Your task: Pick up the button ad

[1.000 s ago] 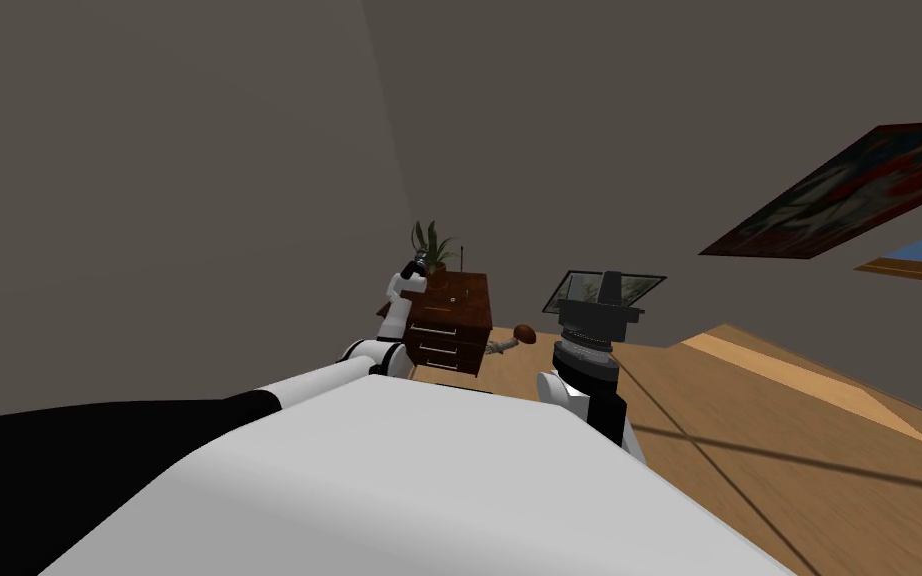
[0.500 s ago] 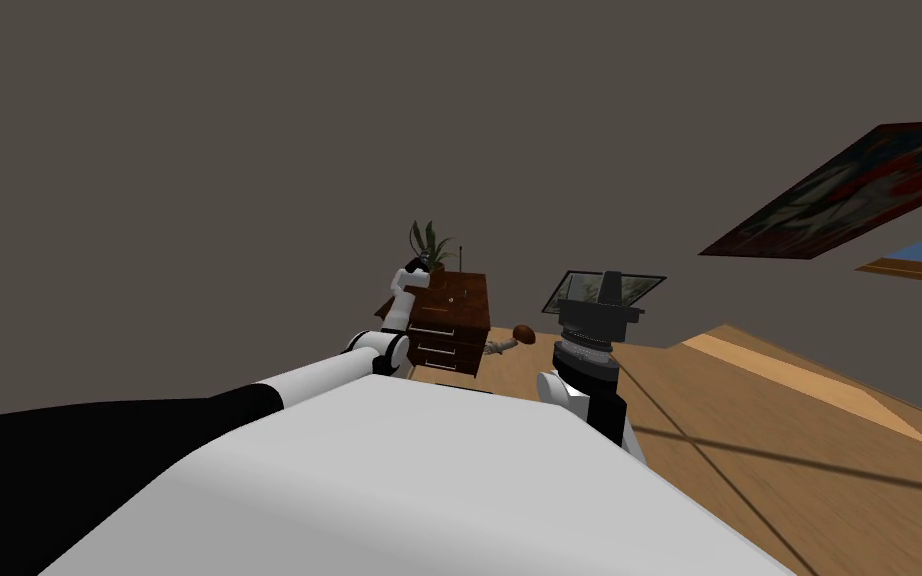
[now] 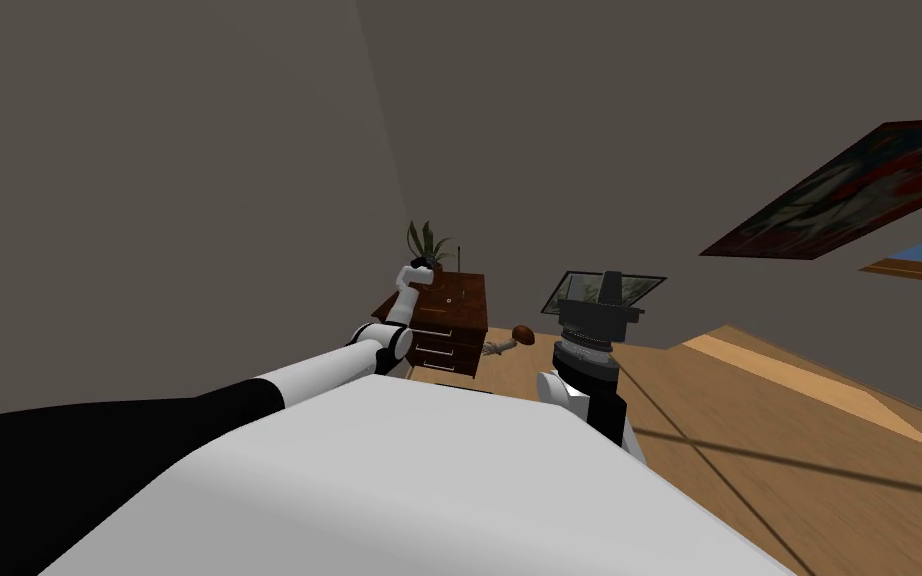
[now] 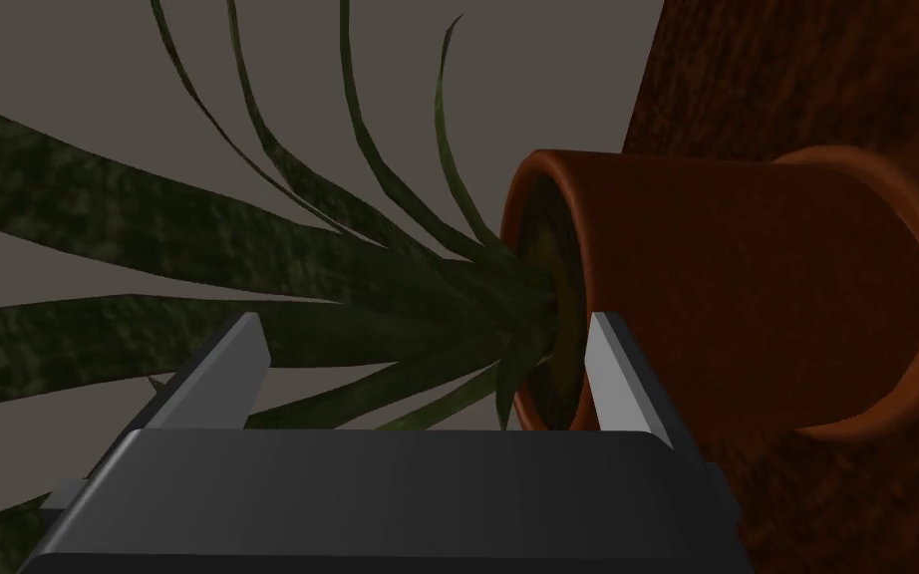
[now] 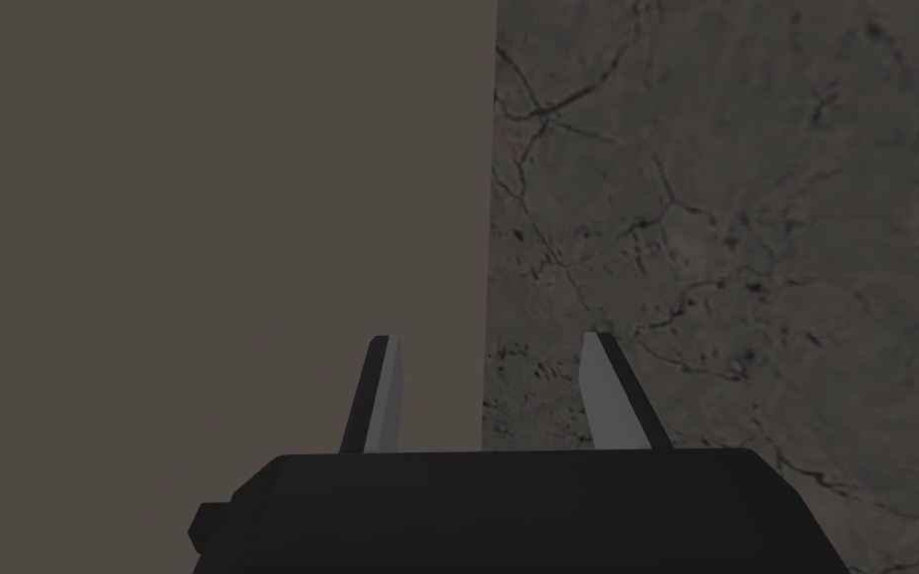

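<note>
1. head view: my left arm is stretched out to a dark brown chest of drawers (image 3: 447, 335) by the grey wall. the left claw (image 3: 419, 264) is up over the chest's far left corner, right by a green plant (image 3: 427, 243) that stands on the chest.
2. head view: the button ad (image 3: 452, 295) is a tiny pale speck on the top of the chest, a little to the right of the left claw and not touching it. it is too small to see well.
3. head view: a small brown round thing (image 3: 523, 333) lies on the wood floor (image 3: 769, 400) just to the right of the chest. the right claw (image 3: 611, 283) points up, well apart from the chest, in front of a flat frame (image 3: 561, 297). a big painting (image 3: 849, 195) hangs on the wall far to the right.
4. left wrist view: the left claw (image 4: 428, 364) is wide and holds nothing. an orange-brown pot (image 4: 747, 299) stands on the dark wood top. one finger (image 4: 612, 359) is just beside the pot's rim. long dark green leaves (image 4: 149, 249) spread out of the pot, past the gap between the fingers.
5. right wrist view: the right claw (image 5: 495, 394) has a smaller gap between its two fingers, and nothing is in it.
</note>
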Controlling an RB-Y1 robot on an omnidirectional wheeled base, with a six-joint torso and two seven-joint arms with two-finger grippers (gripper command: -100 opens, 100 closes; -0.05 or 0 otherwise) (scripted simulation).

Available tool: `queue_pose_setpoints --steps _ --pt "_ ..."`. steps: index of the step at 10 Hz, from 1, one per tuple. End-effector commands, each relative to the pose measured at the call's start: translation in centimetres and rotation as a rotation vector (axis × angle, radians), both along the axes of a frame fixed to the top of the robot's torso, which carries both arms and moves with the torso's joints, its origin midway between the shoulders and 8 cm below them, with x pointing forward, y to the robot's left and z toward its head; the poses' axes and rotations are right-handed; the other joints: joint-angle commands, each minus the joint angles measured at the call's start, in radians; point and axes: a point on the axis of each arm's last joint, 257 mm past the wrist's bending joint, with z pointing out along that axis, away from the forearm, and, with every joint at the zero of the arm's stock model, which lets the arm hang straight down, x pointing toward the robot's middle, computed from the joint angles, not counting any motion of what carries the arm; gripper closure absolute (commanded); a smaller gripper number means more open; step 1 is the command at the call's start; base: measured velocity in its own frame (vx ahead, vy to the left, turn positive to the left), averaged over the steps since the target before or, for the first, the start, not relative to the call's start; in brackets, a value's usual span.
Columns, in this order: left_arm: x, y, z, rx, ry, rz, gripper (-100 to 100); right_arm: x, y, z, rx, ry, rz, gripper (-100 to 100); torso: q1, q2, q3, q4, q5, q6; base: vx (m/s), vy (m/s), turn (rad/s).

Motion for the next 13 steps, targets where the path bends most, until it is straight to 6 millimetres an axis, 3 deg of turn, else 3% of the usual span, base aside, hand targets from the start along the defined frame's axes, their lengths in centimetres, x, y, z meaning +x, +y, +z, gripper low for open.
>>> queue_pose_setpoints --steps 1,6,12,13 --pt "0.1 -0.2 -1.5 -0.016 0.056 0.003 -100 0.0 0.0 0.0 0.0 0.0 0.0 0 0.0 0.0 0.0 0.0 0.0 0.0 0.019 -0.029 0.003" --pt "0.3 -2.2 -5.8 -0.096 0.248 0.0 -100 0.0 0.0 0.0 0.0 0.0 0.0 0 0.0 0.0 0.0 0.0 0.0 0.0 0.023 -0.042 0.008" --pt "-1.6 -4.2 -12.4 -0.16 0.496 0.009 -100 0.0 0.0 0.0 0.0 0.0 0.0 0 0.0 0.0 0.0 0.0 0.0 0.0 0.029 -0.041 0.006" --pt "-1.9 -4.2 -12.7 -0.16 0.511 0.012 -100 0.0 0.0 0.0 0.0 0.0 0.0 0 -0.001 -0.001 -0.001 0.0 0.0 0.0 0.029 -0.04 0.007"
